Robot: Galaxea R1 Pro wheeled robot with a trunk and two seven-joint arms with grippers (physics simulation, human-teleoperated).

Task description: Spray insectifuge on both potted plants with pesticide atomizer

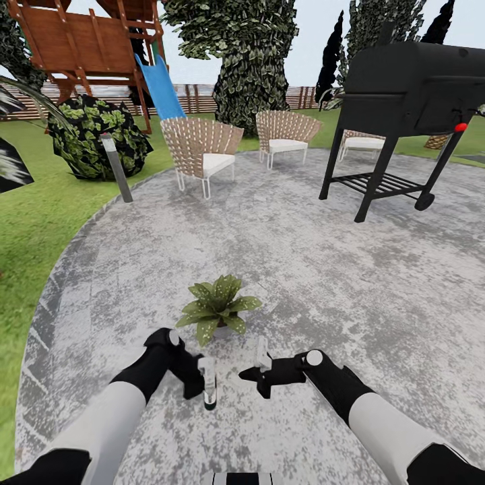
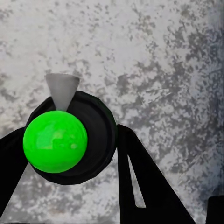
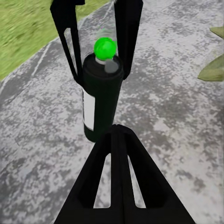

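Grey mottled paving (image 1: 289, 249) fills the middle of the head view, with lawn (image 1: 40, 202) at the left edge, wicker chairs (image 1: 200, 151) and a play frame with a blue slide (image 1: 160, 87) along the top, and a black grill (image 1: 404, 101) at the upper right.

One plant (image 1: 217, 308) sits low on the paving, just above the two hands in the frame. The atomizer (image 1: 210, 387) hangs upright in the left hand (image 1: 205, 377) at lower centre. The left wrist view looks down on its green top (image 2: 55, 141) with a grey nozzle (image 2: 62, 88) beside it, a dark finger (image 2: 140, 182) lying against the can's side, so that hand is clamped on it. From the right wrist view the can (image 3: 99, 100) stands between the left hand's two fingers, nozzle near the top, with a leaf tip (image 3: 214, 67) at the right edge of that picture.

The right hand (image 1: 264, 367) hovers just beside the can, not touching it; whether it is spread or closed I cannot tell. It seems placed there to steady or press the top, though that is a guess.

The can is held over bare paving on the near side of the plant, not above the leaves.
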